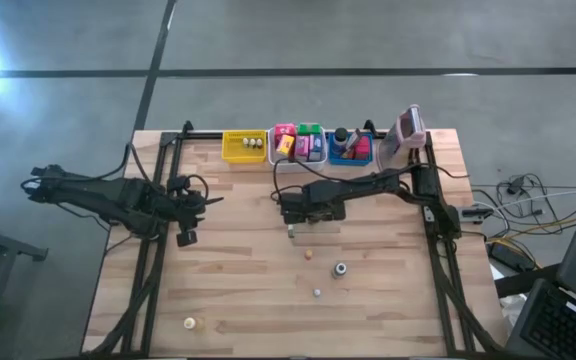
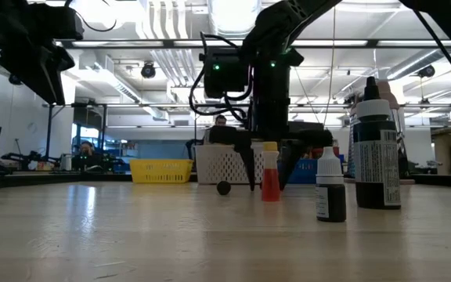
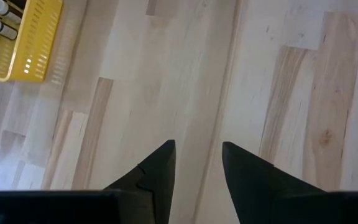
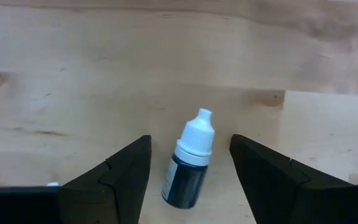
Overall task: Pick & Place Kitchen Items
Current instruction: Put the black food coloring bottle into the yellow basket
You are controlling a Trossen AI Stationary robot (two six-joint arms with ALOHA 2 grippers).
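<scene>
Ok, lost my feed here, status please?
Right gripper open, straddling small dark dropper bottle lying on table. Left gripper open over bare wood, waiting. Nothing in the way.

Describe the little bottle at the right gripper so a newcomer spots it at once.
On the wooden table, find the white bin in the far row; the right gripper hangs just in front of it. Between its open fingers is a small dropper bottle, dark-bodied with a white pointed cap, the only loose item a gripper brackets.

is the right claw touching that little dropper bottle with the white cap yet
Apart. The right wrist view shows the dropper bottle lying between the right claw's open fingers, with bare wood visible on both sides.
</scene>
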